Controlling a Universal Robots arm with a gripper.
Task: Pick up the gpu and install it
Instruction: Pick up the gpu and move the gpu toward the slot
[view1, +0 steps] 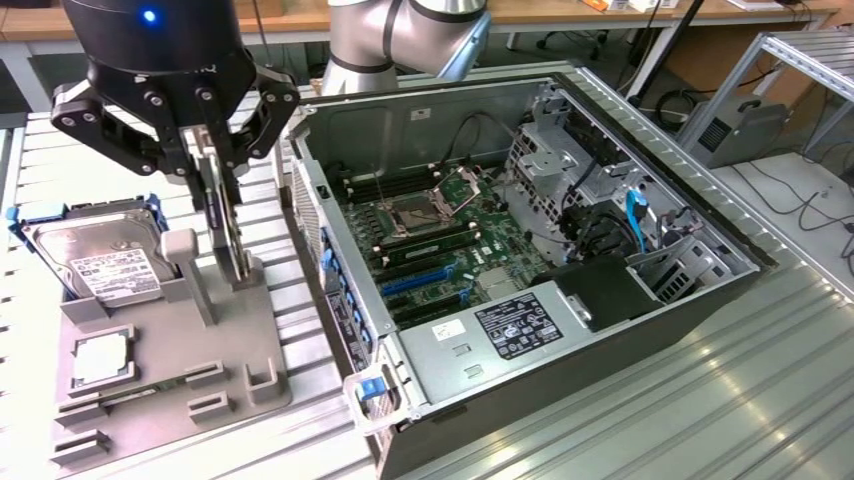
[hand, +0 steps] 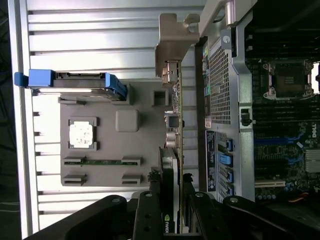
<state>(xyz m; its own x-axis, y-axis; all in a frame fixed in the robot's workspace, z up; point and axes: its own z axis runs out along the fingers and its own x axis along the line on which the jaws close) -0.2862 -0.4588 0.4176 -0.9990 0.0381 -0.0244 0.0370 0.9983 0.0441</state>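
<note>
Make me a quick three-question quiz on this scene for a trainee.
1. What colour are the rails on the hard drive?
2. True or false: the hard drive sits inside the case.
3. The gripper is shut on: A) the gpu; B) a screwdriver; C) the hard drive.
Key: 1, blue. 2, false: it lies on the gray tray beside the case. 3, A.
</note>
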